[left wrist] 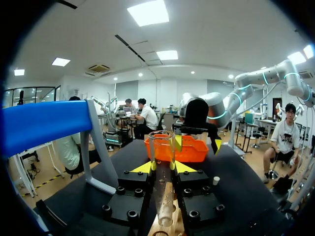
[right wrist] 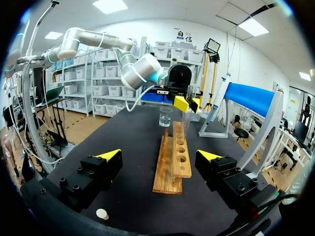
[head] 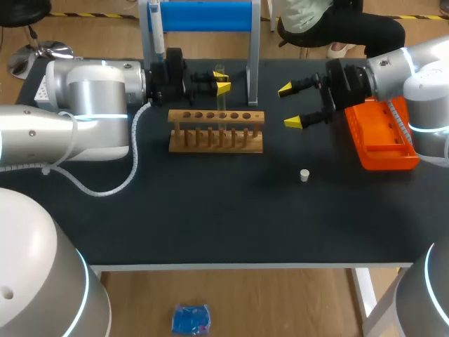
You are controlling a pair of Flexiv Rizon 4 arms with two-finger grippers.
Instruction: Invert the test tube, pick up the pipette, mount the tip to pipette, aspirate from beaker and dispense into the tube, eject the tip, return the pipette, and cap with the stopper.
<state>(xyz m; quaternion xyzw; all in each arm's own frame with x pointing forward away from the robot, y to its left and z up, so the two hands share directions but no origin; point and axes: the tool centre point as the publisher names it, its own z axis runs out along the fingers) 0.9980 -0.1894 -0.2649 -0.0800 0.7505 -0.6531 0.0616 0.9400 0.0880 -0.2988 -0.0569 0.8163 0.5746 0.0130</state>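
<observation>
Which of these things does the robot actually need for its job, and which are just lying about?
Needed:
tube, held in the left gripper
beaker
stopper
orange tip box
pipette

Only holders, not handled:
rack
blue stand
I spot nothing truly stray.

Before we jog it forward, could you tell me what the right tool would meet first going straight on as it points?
Probably the near end of the rack, straight ahead of the open right tool. Should it pass above, the tube in the left tool comes next; height is hard to judge.
</observation>
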